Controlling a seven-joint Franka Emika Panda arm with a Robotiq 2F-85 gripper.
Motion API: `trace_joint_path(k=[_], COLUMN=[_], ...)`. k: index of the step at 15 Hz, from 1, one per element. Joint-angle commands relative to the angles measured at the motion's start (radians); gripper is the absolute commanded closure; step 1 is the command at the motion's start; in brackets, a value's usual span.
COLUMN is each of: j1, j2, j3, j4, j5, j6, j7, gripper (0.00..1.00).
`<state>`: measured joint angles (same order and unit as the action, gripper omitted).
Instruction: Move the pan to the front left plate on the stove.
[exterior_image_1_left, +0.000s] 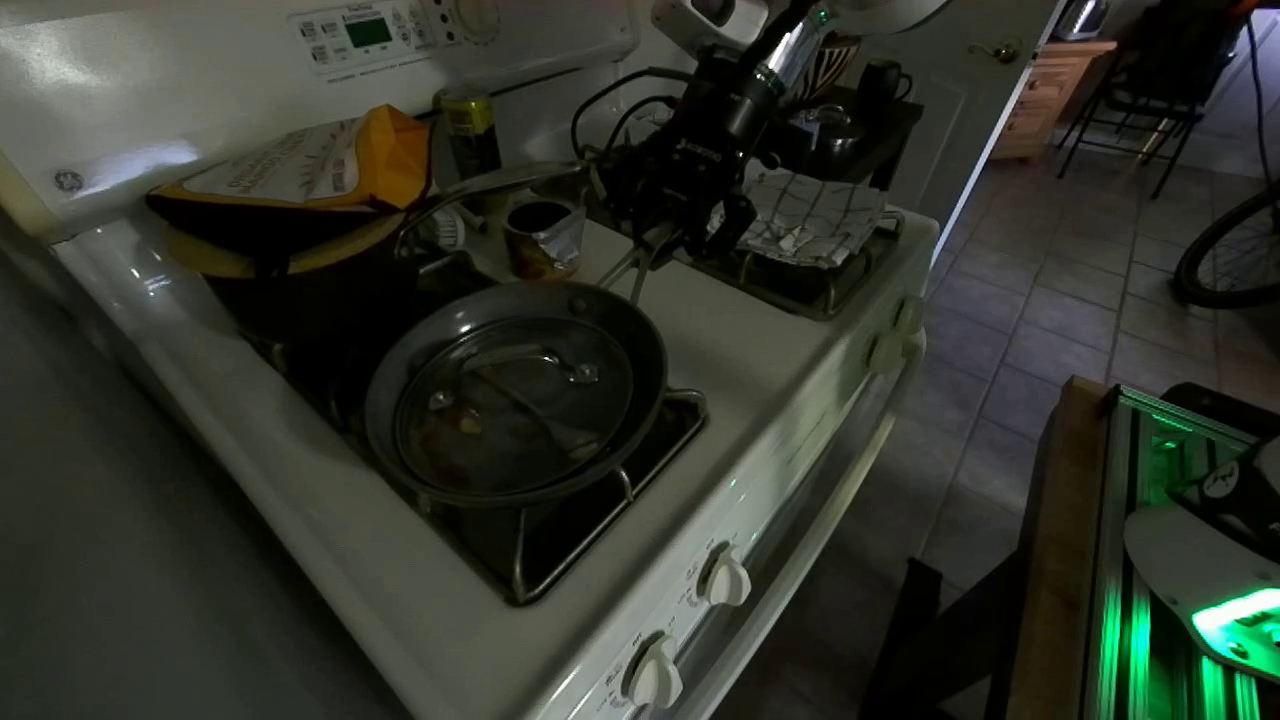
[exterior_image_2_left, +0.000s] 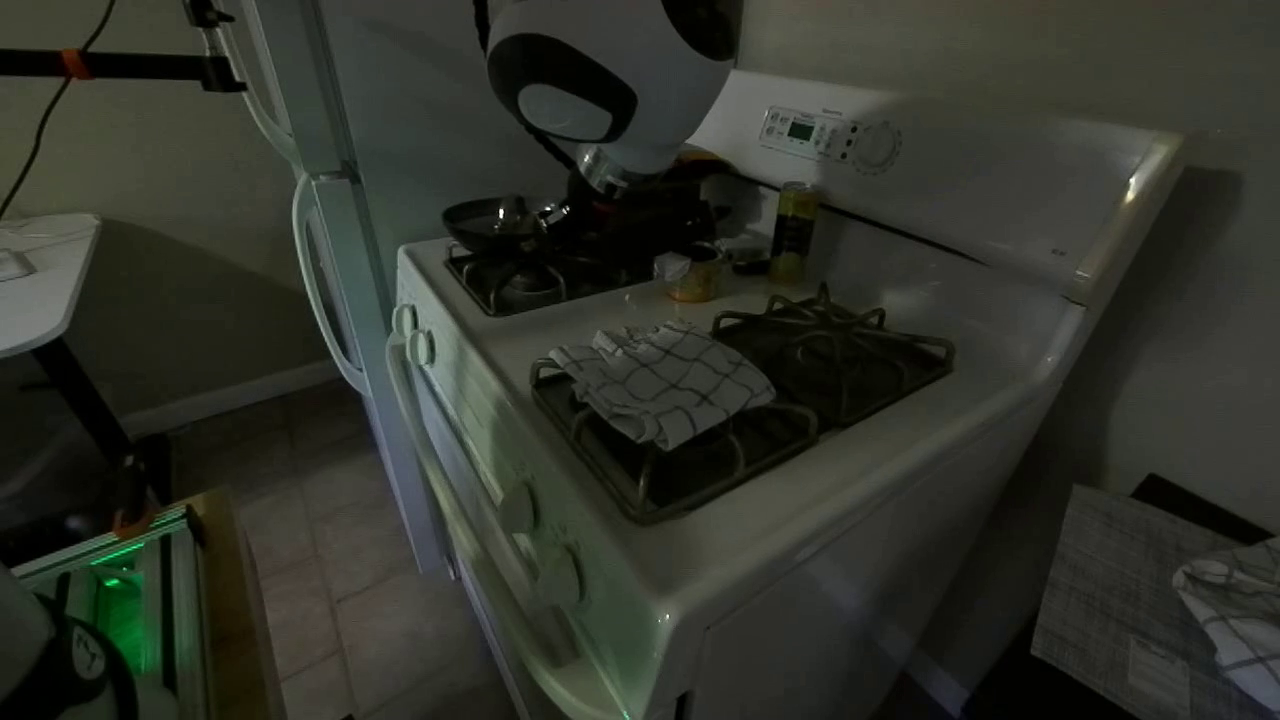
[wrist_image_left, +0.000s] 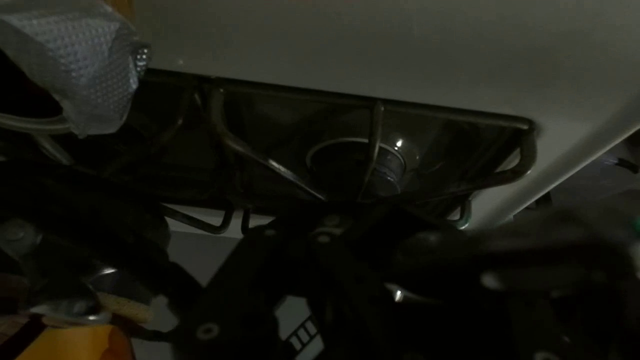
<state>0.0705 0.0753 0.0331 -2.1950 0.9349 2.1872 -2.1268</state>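
At the centre of an exterior view, the pan (exterior_image_1_left: 646, 380) covers the middle of the front left plate (exterior_image_1_left: 565, 525); something glassy (exterior_image_1_left: 583, 373) inside it is too dim to make out. The pan's handle (exterior_image_1_left: 652, 243) runs into shadow at the hand (exterior_image_1_left: 685, 230), and the hold there is unclear. The arm (exterior_image_2_left: 610, 70) is cut off by the top edge in both exterior views. In the wrist view, the left edge crops a foil-topped cup (wrist_image_left: 82, 65), the bottom edge a yellow wrapper (wrist_image_left: 77, 342), and a dark shape (wrist_image_left: 550, 245) at right is blurred past recognition.
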Motion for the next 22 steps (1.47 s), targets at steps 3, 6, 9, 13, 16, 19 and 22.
trace_joint_path(k=[3, 6, 9, 13, 16, 19, 22], j1=[-0.003, -0.002, 0.003, 0.007, 0.011, 0.01, 0.009], j2=[0.002, 0.003, 0.007, 0.019, 0.016, 0.003, -0.03], j3=[0.021, 0.027, 0.031, 0.037, 0.045, 0.052, 0.054], j4=[0.03, 0.039, 0.047, 0.065, 0.07, 0.082, 0.089], j5=[-0.025, -0.057, -0.151, -0.303, -0.414, -0.519, -0.619], j6=[0.027, 0.03, 0.04, 0.041, 0.041, 0.024, -0.013], j7=[0.069, 0.108, 0.198, 0.356, 0.465, 0.561, 0.645], gripper=[0.97, 0.97, 0.97, 0.92, 0.61, 0.38, 0.16])
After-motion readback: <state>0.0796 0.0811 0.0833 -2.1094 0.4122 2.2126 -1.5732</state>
